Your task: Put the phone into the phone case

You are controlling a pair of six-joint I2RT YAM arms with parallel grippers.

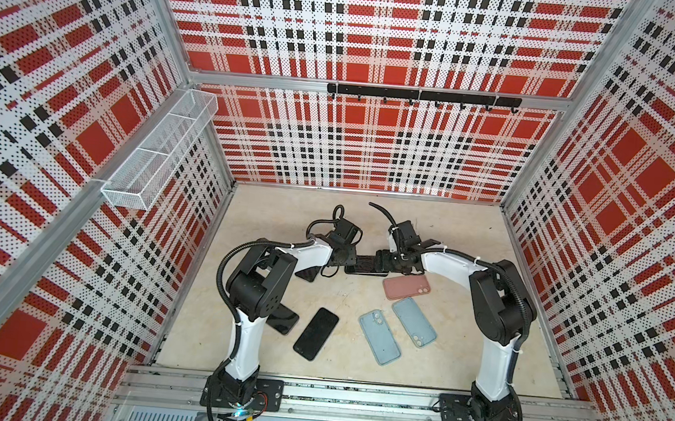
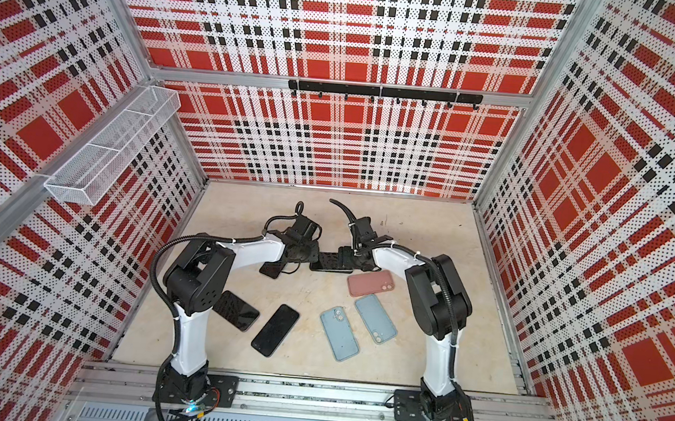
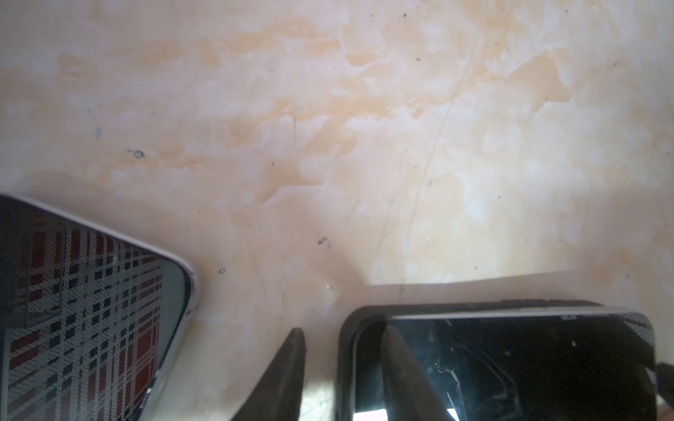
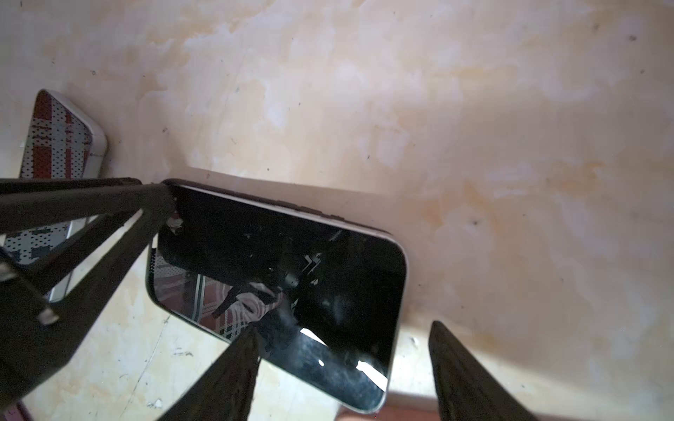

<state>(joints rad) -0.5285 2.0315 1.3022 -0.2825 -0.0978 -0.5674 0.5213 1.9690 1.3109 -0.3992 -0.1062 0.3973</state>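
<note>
The walls (image 1: 384,36) around me are a red, white and black plaid, dotted all over, with a white mesh basket (image 1: 157,150) and a black hook rail (image 1: 421,95) against them, and the bench (image 1: 285,215) is cream marbled with tan blotches. The loose phone (image 1: 316,334) is glossy black, one case (image 1: 380,337) and its neighbour (image 1: 414,322) are pale blue, and the third case (image 1: 405,287) is dusty pink. The arms (image 1: 247,337) are white with black joints, and the black case (image 3: 344,364) rims a silver-edged phone (image 3: 529,364) with a dark screen.

Left arm (image 1: 250,329) and right arm (image 1: 496,358) bend inward, wrists nearly meeting. Left pincer (image 3: 343,330) fingers narrowly apart. Right pincer (image 4: 344,328) fingers spread wide.
</note>
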